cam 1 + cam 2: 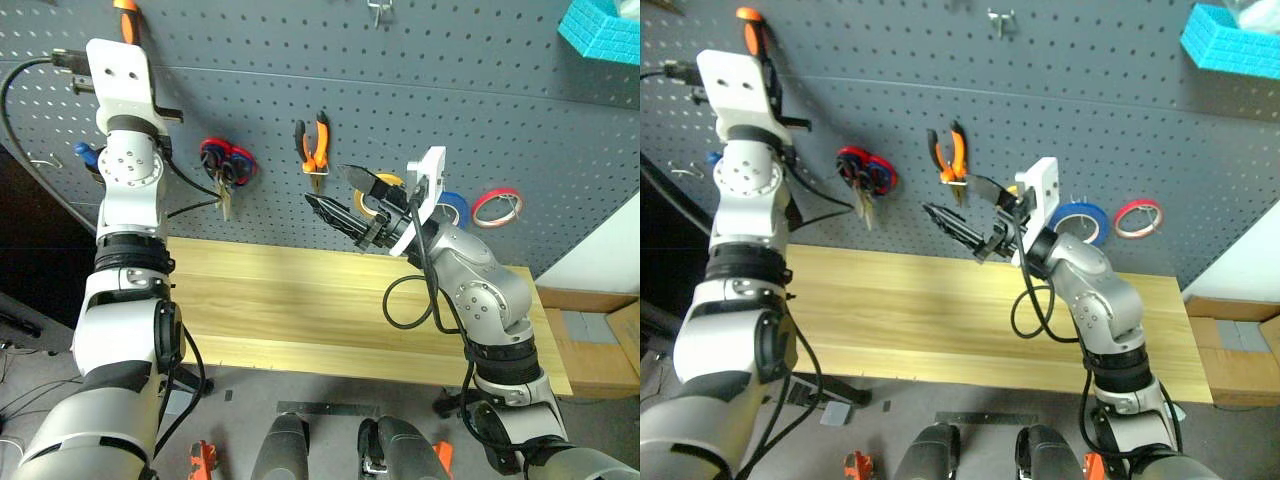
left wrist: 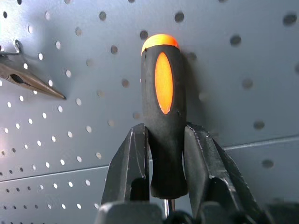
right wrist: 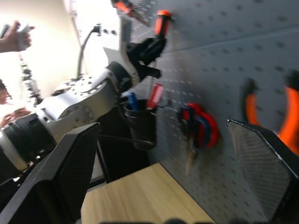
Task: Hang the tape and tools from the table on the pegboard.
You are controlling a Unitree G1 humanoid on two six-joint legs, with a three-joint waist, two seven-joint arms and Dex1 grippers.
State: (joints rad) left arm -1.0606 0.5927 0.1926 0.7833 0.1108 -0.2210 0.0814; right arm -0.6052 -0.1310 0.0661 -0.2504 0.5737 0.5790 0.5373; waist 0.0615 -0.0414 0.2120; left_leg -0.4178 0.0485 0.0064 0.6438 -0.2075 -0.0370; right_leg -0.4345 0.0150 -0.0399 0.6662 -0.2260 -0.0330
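Raised at ten o'clock, the left gripper point(image 2: 166, 144) clenches the orange-and-black-handled short screwdriver point(image 2: 162, 116) against the dark grey perforated pegboard point(image 1: 400, 90), while the right gripper point(image 1: 345, 200) hovers released over the light wooden surface point(image 1: 300, 300).

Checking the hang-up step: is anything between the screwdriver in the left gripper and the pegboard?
Nothing visible. The left gripper holds the screwdriver by its handle right in front of bare pegboard; the pliers tip hangs off to one side.

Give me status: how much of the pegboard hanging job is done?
Done: orange-handled pliers and blue tape hang on the pegboard. In hand: the left tool is shut on the orange-and-black screwdriver, held up against the board. The right tool is open and empty. Left: hanging the screwdriver; I can't spot the black-handled scissors.
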